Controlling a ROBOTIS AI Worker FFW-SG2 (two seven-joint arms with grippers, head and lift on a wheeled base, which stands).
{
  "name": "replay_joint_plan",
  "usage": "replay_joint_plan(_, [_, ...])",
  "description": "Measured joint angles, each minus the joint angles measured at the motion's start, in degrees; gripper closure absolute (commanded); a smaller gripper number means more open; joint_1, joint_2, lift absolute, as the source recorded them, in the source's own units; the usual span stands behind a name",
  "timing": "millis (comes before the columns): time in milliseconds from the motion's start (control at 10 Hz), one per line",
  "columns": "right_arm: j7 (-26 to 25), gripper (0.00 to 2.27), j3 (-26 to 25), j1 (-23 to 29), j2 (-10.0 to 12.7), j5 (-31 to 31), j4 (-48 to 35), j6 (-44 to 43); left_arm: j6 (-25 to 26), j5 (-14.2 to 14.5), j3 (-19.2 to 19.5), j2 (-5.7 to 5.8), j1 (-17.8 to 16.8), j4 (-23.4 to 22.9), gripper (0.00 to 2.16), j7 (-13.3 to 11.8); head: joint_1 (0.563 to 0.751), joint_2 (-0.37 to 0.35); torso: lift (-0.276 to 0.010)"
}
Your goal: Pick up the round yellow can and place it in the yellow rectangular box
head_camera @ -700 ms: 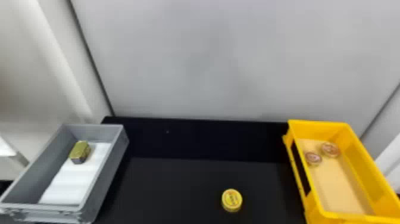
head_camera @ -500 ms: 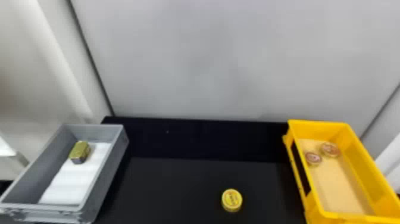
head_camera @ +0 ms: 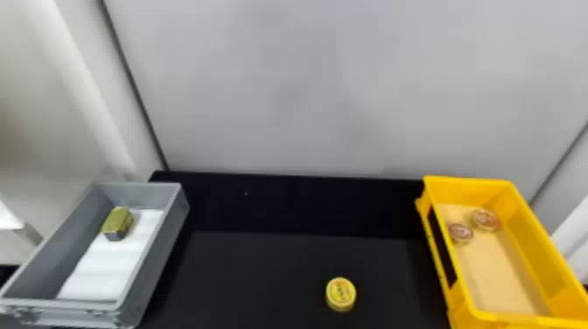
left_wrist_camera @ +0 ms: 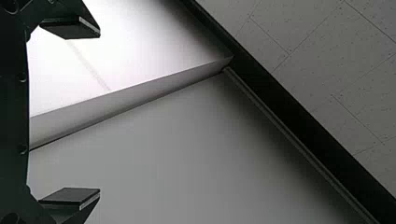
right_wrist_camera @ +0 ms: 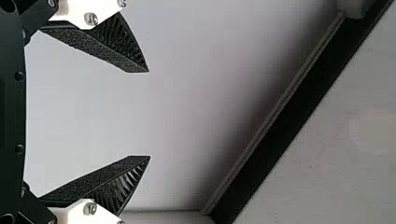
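The round yellow can (head_camera: 341, 294) lies flat on the black table, right of centre near the front in the head view. To its right stands the yellow rectangular box (head_camera: 533, 245), holding two small round cans (head_camera: 460, 232) toward its back. In the left wrist view my left gripper (left_wrist_camera: 99, 112) is open, its fingers wide apart with nothing between them. My right gripper (right_wrist_camera: 149, 114) is likewise open and holds nothing, with pale wall panels beyond it.
A grey box (head_camera: 168, 245) stands at the left of the table, with a gold-coloured block (head_camera: 117, 223) on a white lining (head_camera: 105, 267) inside. A pale wall (head_camera: 328, 87) rises behind the black table (head_camera: 262, 280).
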Motion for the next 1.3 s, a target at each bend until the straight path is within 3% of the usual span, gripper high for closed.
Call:
replay_joint_plan(200, [0.85, 0.14, -1.02, -0.31, 2.12, -3.62, -0.80, 11.36, 0.29, 0.00, -0.24, -0.05, -0.11, 0.00, 0.09, 0.00, 0.663, 0.054, -0.010])
replay_joint_plan(400, [6.10, 0.14, -2.13, -0.62, 5.12, -4.68, -0.33, 23.43, 0.60, -0.02, -0.47, -0.06, -0.21, 0.00, 0.09, -0.01, 0.663, 0.054, -0.010])
replay_joint_plan(600, [12.39, 0.14, -2.65, 0.41, 7.82, -4.69, 2.29, 30.26, 0.71, -0.04, -0.59, -0.11, -0.23, 0.00, 0.09, -0.07, 0.663, 0.054, -0.010])
replay_joint_plan(900, [20.86, 0.15, -2.60, 4.32, 11.28, -5.63, 8.30, 34.40, 0.75, -0.09, -0.75, -0.36, -0.12, 0.00, 0.09, -0.08, 0.663, 0.054, -0.010])
replay_joint_plan(1300, [25.21, 0.16, 0.29, 11.58, 14.16, -7.56, 15.71, 32.72, 0.46, -0.09, -0.45, -1.31, 0.55, 0.00, 0.09, -0.08, 0.663, 0.054, -0.010])
